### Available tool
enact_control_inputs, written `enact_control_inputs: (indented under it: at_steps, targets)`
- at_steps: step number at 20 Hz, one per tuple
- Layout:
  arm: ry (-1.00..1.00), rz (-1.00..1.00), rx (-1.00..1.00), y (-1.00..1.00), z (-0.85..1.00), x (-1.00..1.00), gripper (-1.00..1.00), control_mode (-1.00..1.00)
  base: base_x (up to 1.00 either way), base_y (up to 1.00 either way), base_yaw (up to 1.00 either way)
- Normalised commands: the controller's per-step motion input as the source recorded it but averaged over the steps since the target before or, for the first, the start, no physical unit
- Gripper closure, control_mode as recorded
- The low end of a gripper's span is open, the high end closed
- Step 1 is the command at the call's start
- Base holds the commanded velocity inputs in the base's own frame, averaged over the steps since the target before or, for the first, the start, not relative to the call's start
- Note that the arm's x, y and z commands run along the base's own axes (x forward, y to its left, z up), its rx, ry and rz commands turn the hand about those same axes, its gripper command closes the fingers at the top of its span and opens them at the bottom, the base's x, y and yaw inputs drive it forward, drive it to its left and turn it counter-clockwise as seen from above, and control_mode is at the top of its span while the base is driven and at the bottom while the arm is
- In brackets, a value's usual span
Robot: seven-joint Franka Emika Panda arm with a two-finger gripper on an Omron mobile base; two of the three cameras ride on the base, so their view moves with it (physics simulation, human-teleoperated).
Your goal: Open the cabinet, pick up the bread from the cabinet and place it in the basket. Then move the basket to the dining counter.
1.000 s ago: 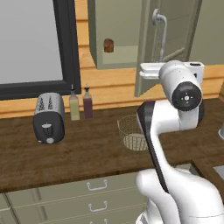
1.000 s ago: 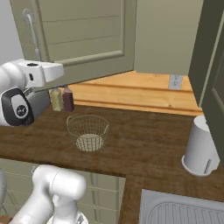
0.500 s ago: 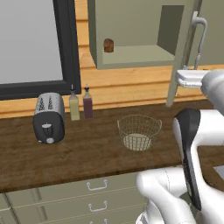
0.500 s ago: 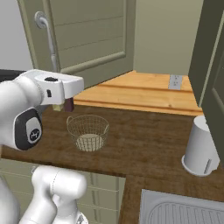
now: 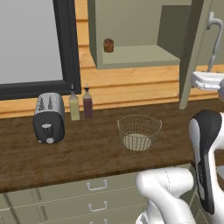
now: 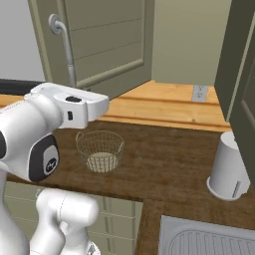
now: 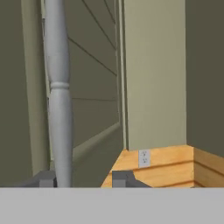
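Cabinet (image 5: 144, 39) door swung wide open, pincer (image 7: 83, 178) fingers either side of the handle (image 7: 59, 100), open and not clamped, bread (image 5: 108, 45) on cabinet shelf far left, basket (image 5: 139, 132) on surface below.

Open cabinet above a counter with a basket

The bread (image 5: 108, 45) is seen inside the cabinet (image 5: 131, 33), at its left. Below, the basket (image 5: 139, 132) is set on the counter (image 5: 87, 148), with two bottles (image 5: 81, 103) and a toaster (image 5: 49, 117) to its left.
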Motion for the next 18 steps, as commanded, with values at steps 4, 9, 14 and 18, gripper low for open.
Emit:
enact_control_inputs:
  at_steps: [4,9,14,18]
  targets:
    - [0.00,0.00,0.01,-0.11,0.00,-0.07,-1.00,-1.00,0.00,0.00,0.00]
    - [0.00,0.00,0.00,0.13,0.00,-0.74,-1.00,-1.00,0.00,0.00,0.00]
    - [0.00,0.00,0.00,0.58,0.00,-0.86,-1.00,-1.00,0.00,0.00,0.00]
    - [0.00,-0.05,-0.04,1.00,0.00,-0.23,-1.00,-1.00,0.00,0.00,0.00]
